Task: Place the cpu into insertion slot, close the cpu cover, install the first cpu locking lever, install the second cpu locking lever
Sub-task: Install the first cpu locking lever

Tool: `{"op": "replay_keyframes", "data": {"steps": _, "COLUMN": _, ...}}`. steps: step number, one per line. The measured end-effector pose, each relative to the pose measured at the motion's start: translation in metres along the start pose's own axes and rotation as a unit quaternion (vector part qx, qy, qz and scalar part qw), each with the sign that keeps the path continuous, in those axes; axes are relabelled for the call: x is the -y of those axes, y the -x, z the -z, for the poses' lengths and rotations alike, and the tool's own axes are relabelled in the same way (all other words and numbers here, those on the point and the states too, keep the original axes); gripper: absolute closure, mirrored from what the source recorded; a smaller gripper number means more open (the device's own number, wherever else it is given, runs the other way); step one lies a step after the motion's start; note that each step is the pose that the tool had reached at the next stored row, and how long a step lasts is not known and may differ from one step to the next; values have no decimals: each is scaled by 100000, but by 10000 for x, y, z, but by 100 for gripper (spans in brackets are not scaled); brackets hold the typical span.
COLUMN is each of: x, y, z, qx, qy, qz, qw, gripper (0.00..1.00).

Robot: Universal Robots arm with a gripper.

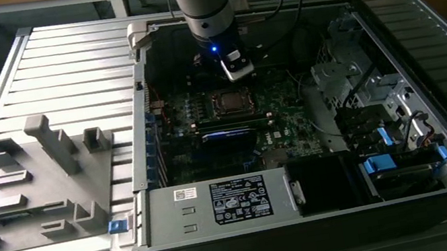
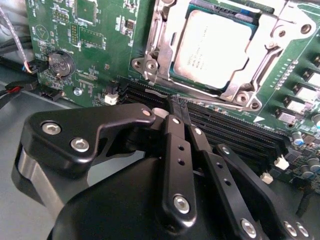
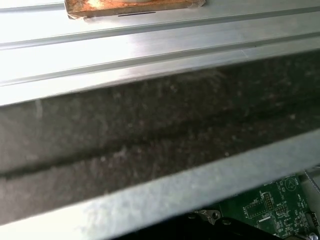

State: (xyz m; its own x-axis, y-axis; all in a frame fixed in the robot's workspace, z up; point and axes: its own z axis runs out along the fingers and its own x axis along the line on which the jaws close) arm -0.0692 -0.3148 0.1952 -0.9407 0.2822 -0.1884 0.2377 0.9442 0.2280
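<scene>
One arm (image 1: 205, 5) is being seen in the exterior view reaching down into an open computer case (image 1: 312, 220) that is lying on a ribbed metal table (image 1: 60, 71). Its tool (image 1: 235, 69) is being held just above the green motherboard (image 1: 279, 106), near the insertion slot (image 1: 229, 100) and on that slot's far side. In the second wrist view the black fingers (image 2: 176, 150) of the tool (image 2: 179, 102) are being shown pressed together with nothing gripped between them, their tips hanging over the long black memory slots (image 2: 225, 127) that are running beside the socket.

The cpu (image 2: 212, 47) is being shown already seated in the insertion slot (image 2: 260, 15), its dull silver top facing up. The cpu cover (image 2: 272, 55) is lying down flat around the chip, framing it on the visible sides. A thin metal locking lever (image 2: 200, 95) is being seen lying along the edge of the socket nearest the memory slots; whether it is latched cannot be told. A round coin battery (image 2: 59, 64) is sitting on the board well apart from the socket.

In the exterior view a grey fixture tray (image 1: 35, 191) with upright posts is resting on the table at the exterior view's left of the case, and a memory stick (image 1: 229, 133) is standing in a slot just nearer than the socket. In the first wrist view a wall of the case (image 3: 160, 135) and a corner of the board (image 3: 280, 205) are being shown.
</scene>
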Motion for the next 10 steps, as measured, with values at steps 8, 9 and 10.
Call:
{"op": "replay_keyframes", "data": {"steps": 8, "x": 6, "y": 0, "z": -9, "qx": 276, "qy": -450, "qz": 162, "qw": 99998, "gripper": 89}}
{"op": "replay_keyframes", "data": {"steps": 9, "x": 6, "y": 0, "z": -8, "qx": 318, "qy": -602, "qz": 197, "qw": 99997, "gripper": 89}}
{"op": "replay_keyframes", "data": {"steps": 10, "x": 6, "y": 0, "z": -8, "qx": 337, "qy": -674, "qz": 222, "qw": 99997, "gripper": 89}}
